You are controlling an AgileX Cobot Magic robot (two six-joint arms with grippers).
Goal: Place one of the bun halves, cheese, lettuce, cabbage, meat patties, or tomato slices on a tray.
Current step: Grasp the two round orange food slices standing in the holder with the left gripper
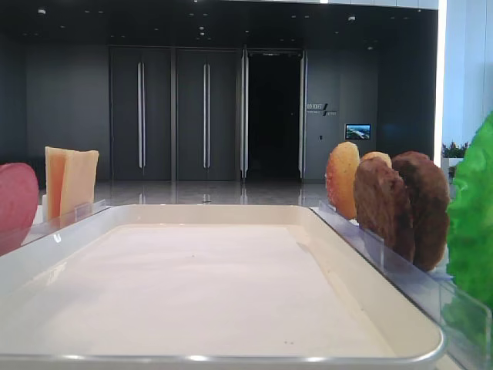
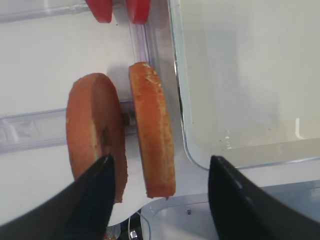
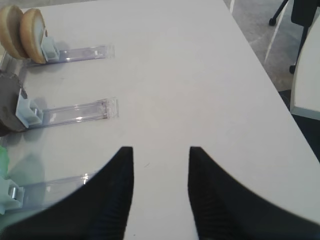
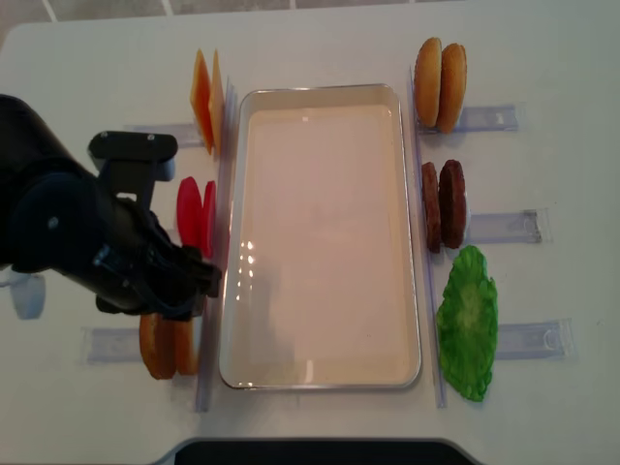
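In the left wrist view my left gripper is open above two orange-brown bun halves standing on edge in a clear rack. The right bun half lies between the fingertips, untouched; the left bun half is by the left finger. The cream tray sits just right of them and holds nothing. My right gripper is open over bare table, holding nothing. Cheese and tomato slices stand left of the tray; more bun halves, meat patties and lettuce stand to its right.
Clear plastic racks stick out from the food on both sides of the tray. My left arm covers the table's left side. The table's right edge drops to the floor, with chair legs beyond.
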